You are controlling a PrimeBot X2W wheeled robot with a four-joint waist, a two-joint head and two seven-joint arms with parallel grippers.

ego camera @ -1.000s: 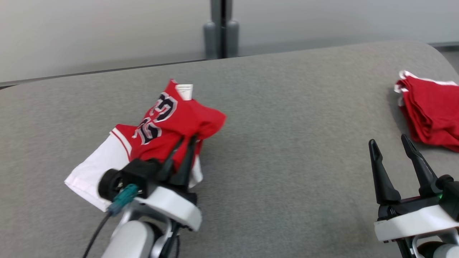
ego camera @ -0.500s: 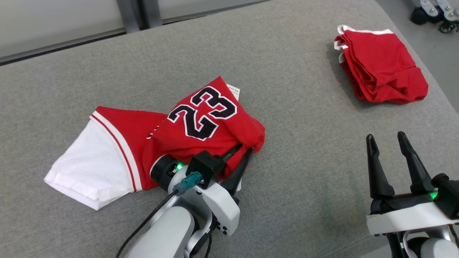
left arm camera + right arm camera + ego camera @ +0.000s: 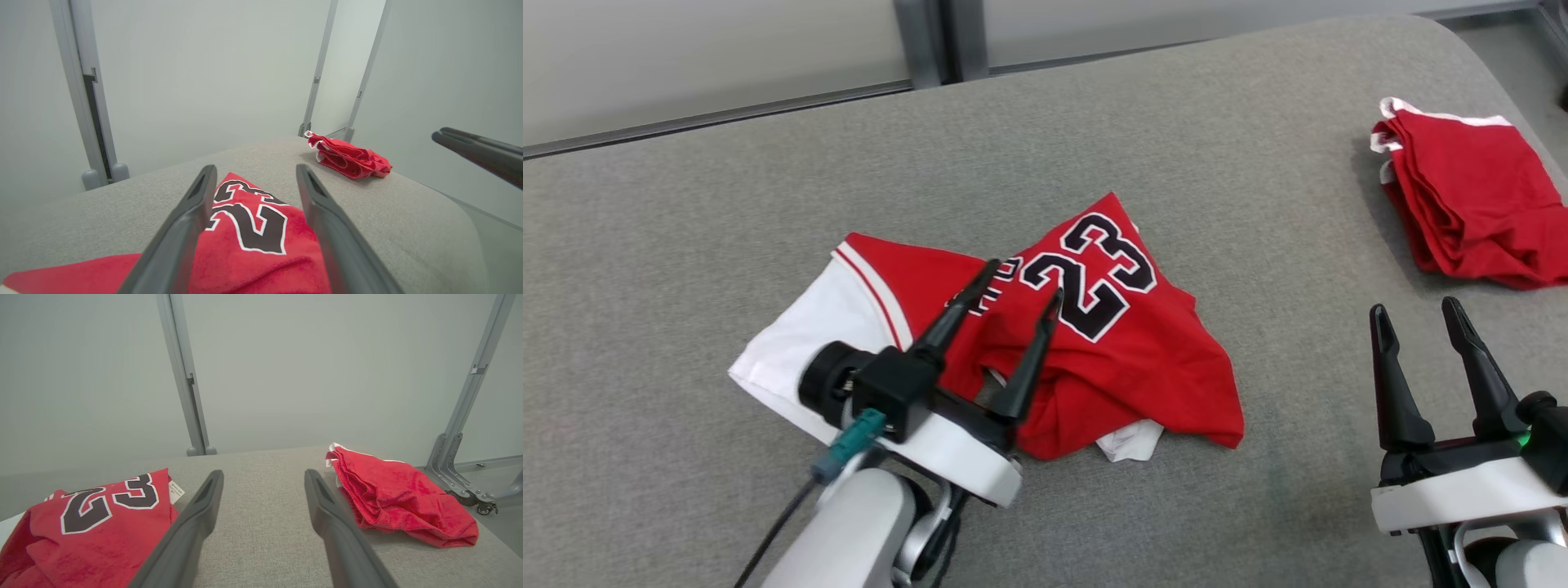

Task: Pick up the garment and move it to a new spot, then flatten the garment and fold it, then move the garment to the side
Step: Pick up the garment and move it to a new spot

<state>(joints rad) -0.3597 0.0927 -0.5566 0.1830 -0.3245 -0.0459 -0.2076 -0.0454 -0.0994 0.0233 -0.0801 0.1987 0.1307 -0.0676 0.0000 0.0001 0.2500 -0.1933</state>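
Note:
The garment (image 3: 1119, 359) is a red jersey with a black "23" and white sleeves, lying crumpled on the grey table (image 3: 686, 212). It also shows in the left wrist view as the garment (image 3: 253, 241) and in the right wrist view as the garment (image 3: 90, 526). My left gripper (image 3: 1023, 278) hovers open just above the jersey's left part, nothing between its fingers. In its own view the left gripper (image 3: 253, 173) frames the "23". My right gripper (image 3: 1414, 308) stands open at the lower right, apart from the jersey. The right gripper (image 3: 261, 475) points over bare table.
A second red garment (image 3: 1470, 208), folded in a pile, lies at the table's far right near its rounded edge; it is also in the left wrist view (image 3: 347, 155) and right wrist view (image 3: 396, 494). Grey metal posts (image 3: 935, 41) and a pale wall stand behind the table.
My left gripper has opened and let go of the jersey, which now lies on the table, and it has moved sideways. The head camera has shifted. The right gripper stays open.

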